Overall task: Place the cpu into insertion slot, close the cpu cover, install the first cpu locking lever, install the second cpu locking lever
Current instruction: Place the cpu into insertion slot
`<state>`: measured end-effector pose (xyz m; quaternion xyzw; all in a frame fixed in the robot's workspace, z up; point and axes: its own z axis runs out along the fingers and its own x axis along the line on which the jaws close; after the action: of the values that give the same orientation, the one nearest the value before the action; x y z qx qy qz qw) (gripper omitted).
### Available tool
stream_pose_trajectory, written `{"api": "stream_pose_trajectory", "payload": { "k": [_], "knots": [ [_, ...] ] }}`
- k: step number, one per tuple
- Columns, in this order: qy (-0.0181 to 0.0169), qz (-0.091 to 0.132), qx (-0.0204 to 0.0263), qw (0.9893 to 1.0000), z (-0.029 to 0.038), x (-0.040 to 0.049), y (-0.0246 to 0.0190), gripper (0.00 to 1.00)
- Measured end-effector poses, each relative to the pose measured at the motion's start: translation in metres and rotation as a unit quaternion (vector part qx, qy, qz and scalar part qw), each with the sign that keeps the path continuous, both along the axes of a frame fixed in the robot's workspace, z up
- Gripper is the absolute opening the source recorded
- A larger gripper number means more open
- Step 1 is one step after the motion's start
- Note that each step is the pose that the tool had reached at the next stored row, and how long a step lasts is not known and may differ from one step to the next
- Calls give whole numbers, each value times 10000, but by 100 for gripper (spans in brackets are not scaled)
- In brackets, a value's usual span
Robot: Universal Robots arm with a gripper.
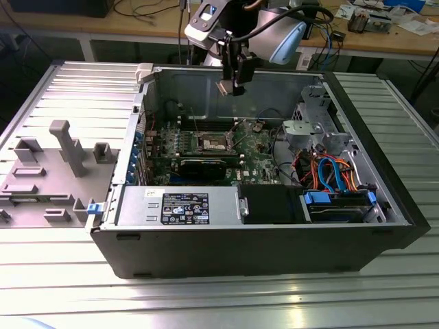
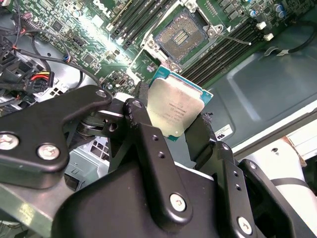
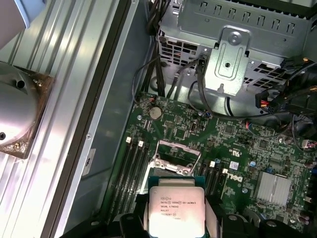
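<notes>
Second wrist view: cpu [image 2: 173, 106], silver-grey top toward the camera, pinched at 2 opposite edges between black fingers [image 2: 143, 131] of gripper [image 2: 173, 113], clenched on it. Held in the air over insertion slot [image 2: 179, 37], well apart from it, dark centre of the slot lying bare. Around the slot, green motherboard [image 2: 74, 29], long black memory slots [image 2: 225, 49] along 2 sides. Exterior view: chip held high above the open, black-walled computer case [image 1: 274, 240], coloured cables [image 1: 329, 171] inside at the exterior view's right. Under the case, ribbed metal table [image 1: 68, 288]; grey fixture [image 1: 62, 147] on it at the exterior view's left.
</notes>
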<state>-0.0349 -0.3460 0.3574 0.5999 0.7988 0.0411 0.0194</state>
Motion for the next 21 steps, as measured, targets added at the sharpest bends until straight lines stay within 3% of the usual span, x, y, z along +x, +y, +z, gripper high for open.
{"api": "stream_pose_trajectory", "payload": {
  "k": [13,18,21],
  "knots": [
    [0,-47,-13,10000,-2,0,0,54],
    [0,-384,-13,9993,-14,0,0,54],
    [1,-467,-13,9989,-17,0,0,54]
  ]
}}
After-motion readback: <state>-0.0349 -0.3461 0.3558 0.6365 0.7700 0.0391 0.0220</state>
